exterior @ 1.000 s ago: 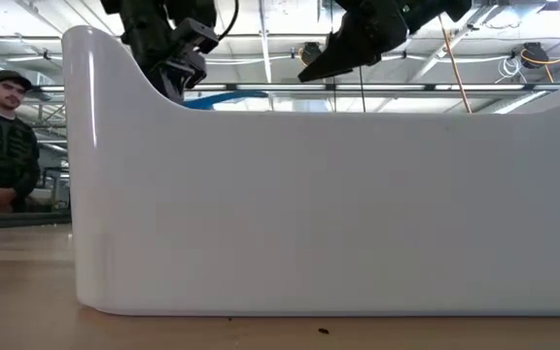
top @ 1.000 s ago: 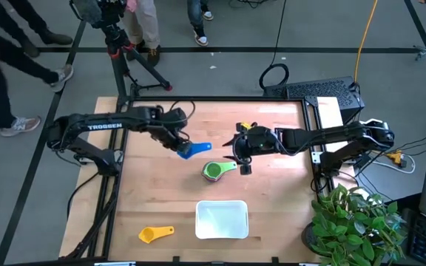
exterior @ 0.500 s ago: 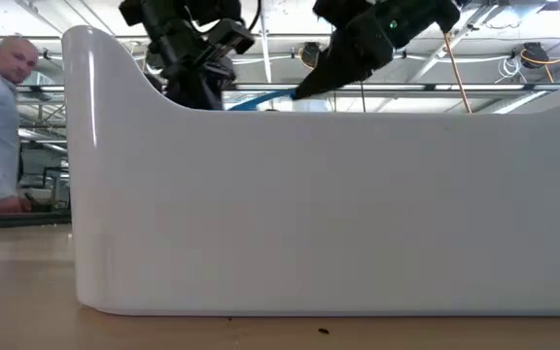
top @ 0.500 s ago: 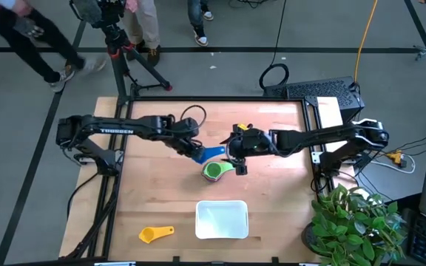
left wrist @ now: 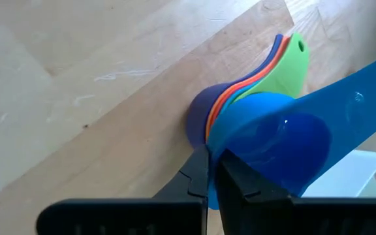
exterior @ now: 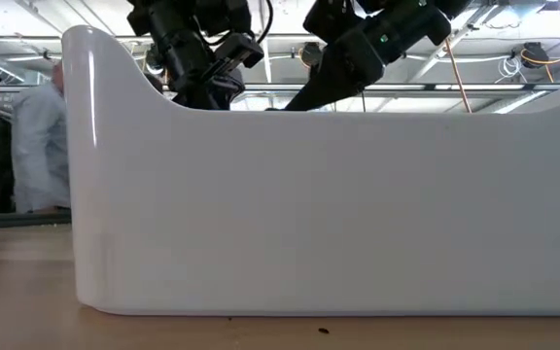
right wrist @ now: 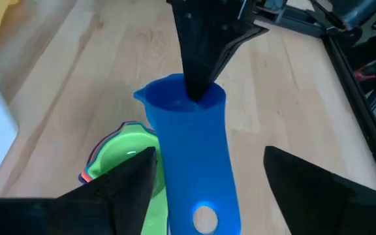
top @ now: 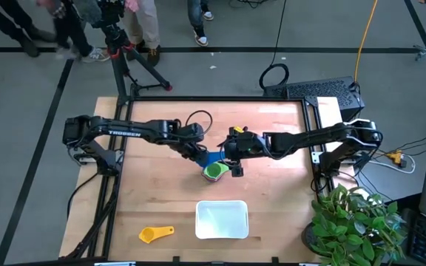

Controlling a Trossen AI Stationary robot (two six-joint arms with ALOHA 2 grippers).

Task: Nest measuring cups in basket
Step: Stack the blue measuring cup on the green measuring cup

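My left gripper [top: 203, 153] is shut on a light blue measuring cup [top: 214, 157] at the table's middle. The cup hangs over a nested stack with the green cup on top [top: 213, 171]; orange and dark blue rims show under the green [left wrist: 204, 111]. My right gripper [top: 235, 161] is open, and its fingers stand on either side of the blue cup's handle [right wrist: 204, 196]; I cannot tell whether they touch it. A yellow cup [top: 156, 234] lies near the table's near edge. The white basket [top: 222, 219] sits on the table nearer than the stack. My left gripper pinches the light blue cup's bowl rim [left wrist: 215, 155] on the side opposite the handle, between its two fingers [right wrist: 194, 78]. The fingers come slanting down from the table's left. The cup is lifted over the green stack, and its handle points toward my right gripper.
The basket's white wall [exterior: 319, 204] fills the low view, and both grippers show above its rim. A potted plant [top: 357, 222] stands past the table's near right corner. A tripod [top: 120, 52] and people stand beyond the far edge.
My left gripper carried the light blue cup toward the table's right and slightly nearer, from beside the green stack to over it. My right gripper moved left toward the cup, and its fingers now stand on either side of the handle.
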